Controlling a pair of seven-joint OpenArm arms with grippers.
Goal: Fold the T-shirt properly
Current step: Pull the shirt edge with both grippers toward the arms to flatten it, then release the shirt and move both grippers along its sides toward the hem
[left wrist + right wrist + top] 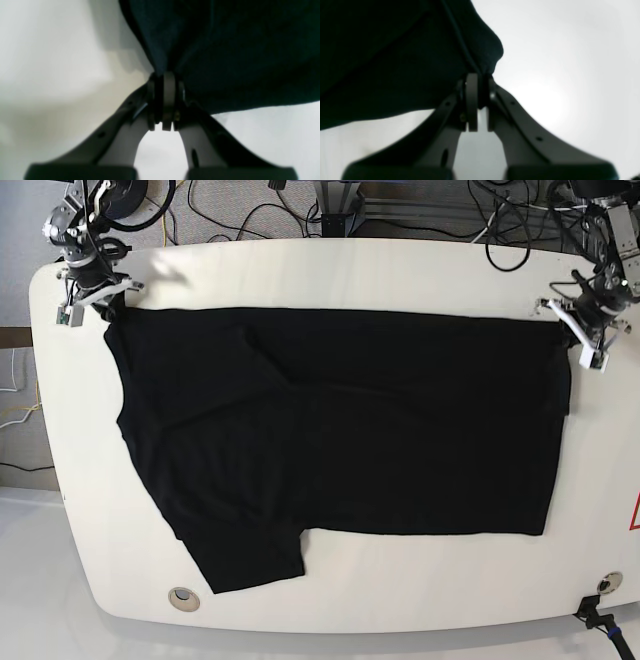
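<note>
The black T-shirt (350, 440) lies spread plain side up on the white table (350, 270), with one sleeve at the near left; no print shows. My left gripper (565, 315) is shut on the shirt's far right corner, and the left wrist view shows its fingertips (169, 85) pinching black cloth (237, 50). My right gripper (110, 295) is shut on the far left corner. In the right wrist view its fingertips (471, 85) clamp a fold of the cloth (382, 50). The far edge is stretched straight between the two grippers.
Cables (250, 210) and a metal stand (335, 200) lie beyond the table's far edge. Round grommets sit in the table near the front left (183, 598) and front right (603, 583). The table's rounded edges are close to both grippers.
</note>
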